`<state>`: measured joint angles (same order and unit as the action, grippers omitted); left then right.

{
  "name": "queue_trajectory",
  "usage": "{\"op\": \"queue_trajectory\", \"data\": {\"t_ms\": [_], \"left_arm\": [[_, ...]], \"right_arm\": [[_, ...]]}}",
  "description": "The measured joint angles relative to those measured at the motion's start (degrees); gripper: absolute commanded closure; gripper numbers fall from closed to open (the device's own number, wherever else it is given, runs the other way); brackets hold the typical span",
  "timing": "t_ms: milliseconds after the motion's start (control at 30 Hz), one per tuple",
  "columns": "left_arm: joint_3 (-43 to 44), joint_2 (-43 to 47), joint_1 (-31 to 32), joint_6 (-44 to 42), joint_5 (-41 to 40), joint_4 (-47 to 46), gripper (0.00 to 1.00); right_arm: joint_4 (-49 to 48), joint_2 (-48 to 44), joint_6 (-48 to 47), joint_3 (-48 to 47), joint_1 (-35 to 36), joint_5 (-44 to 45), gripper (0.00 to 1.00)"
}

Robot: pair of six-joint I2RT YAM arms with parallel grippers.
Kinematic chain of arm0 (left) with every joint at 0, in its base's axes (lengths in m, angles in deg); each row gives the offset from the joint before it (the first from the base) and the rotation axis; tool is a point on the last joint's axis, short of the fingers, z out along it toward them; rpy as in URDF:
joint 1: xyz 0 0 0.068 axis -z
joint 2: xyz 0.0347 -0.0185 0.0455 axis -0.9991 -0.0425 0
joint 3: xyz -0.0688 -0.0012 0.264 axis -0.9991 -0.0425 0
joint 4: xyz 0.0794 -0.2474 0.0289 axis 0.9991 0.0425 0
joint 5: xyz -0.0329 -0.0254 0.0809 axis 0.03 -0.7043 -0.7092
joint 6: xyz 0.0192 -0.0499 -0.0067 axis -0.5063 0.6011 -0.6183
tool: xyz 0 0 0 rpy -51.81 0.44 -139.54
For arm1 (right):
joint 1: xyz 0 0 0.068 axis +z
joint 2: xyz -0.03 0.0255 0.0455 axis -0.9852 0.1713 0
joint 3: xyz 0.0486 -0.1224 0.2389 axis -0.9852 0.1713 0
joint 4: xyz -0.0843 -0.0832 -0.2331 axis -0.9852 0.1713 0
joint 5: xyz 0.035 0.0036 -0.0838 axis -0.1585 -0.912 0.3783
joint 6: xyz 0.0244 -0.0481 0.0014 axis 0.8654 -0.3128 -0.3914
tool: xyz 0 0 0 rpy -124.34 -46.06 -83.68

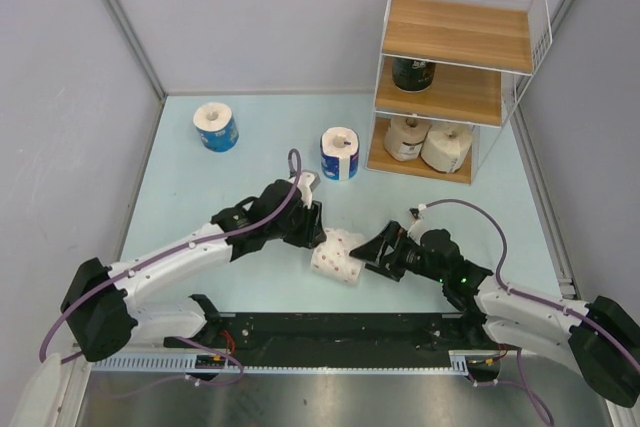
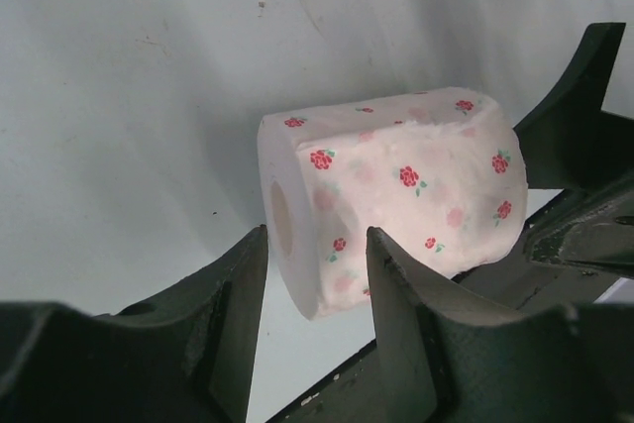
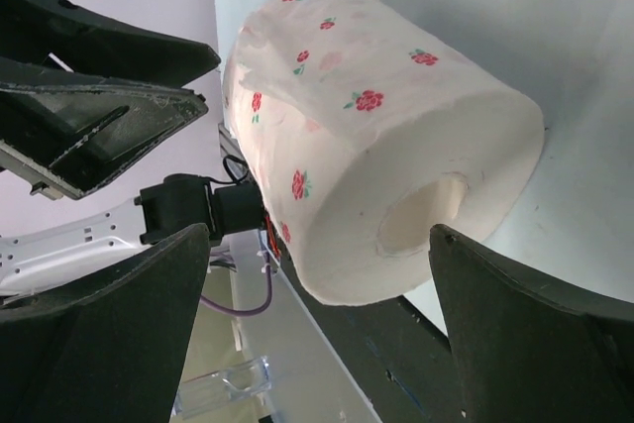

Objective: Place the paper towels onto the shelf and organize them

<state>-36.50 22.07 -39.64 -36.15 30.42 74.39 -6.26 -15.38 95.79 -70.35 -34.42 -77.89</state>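
2 blue rolls (image 1: pixel 216 127) on pale-blue tabletop (image 1: pixel 200 187)

Pale blue table (image 1: pixel 190 197), grey walls (image 1: pixel 60 97).

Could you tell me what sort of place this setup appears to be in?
Probably a robotics lab test cell: plain grey partition walls enclose a pale tabletop with two arms mounted, and household props, a small shelf and paper rolls, are staged.

The pale blue table (image 1: pixel 200 207) carries two blue-wrapped rolls (image 1: pixel 215 126) (image 1: pixel 340 153) standing beyond the left gripper (image 1: pixel 318 235), and a rose-printed roll (image 1: pixel 337 254) lying on its side between both grippers. The shelf (image 1: pixel 455 77) stands beyond the right gripper (image 1: pixel 378 250), holding a dark roll (image 1: pixel 412 73) mid-tier and two pale rolls (image 1: pixel 406 137) (image 1: pixel 447 147) below.
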Motion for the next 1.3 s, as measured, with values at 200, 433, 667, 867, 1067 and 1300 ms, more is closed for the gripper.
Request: {"op": "queue_trajectory", "data": {"t_ms": [200, 433, 667, 867, 1067, 1300], "left_arm": [[-1.33, 1.16, 0.0, -0.07, 0.0, -0.22, 0.51], [-2.1, 1.18, 0.22, -1.36, -2.38, 1.27, 0.51], [-3.39, 1.18, 0.31, -1.36, -3.13, -0.07, 0.51], [-4.35, 1.18, 0.31, -1.36, -4.04, -1.25, 0.51], [-6.1, 1.38, 0.17, -1.31, -5.16, -2.82, 0.51], [-11.56, 0.09, 0.46, -0.59, -2.97, -5.33, 0.51]], "right_arm": [[-5.07, 5.33, 0.24, -0.04, 0.17, -0.02, 0.04], [-8.5, 10.29, 0.02, -1.88, 0.26, -0.15, 0.04], [-8.7, 10.91, -0.7, -4.2, 0.2, -0.74, 0.04], [-6.54, 10.88, -2.05, -6.47, -1.75, -2.82, 0.04], [-4.15, 11.52, -4.0, -10.6, -3.21, -5.66, 0.04], [-5.64, 14.03, -5.55, -16.98, -2.95, -10.43, 0.04]]}}
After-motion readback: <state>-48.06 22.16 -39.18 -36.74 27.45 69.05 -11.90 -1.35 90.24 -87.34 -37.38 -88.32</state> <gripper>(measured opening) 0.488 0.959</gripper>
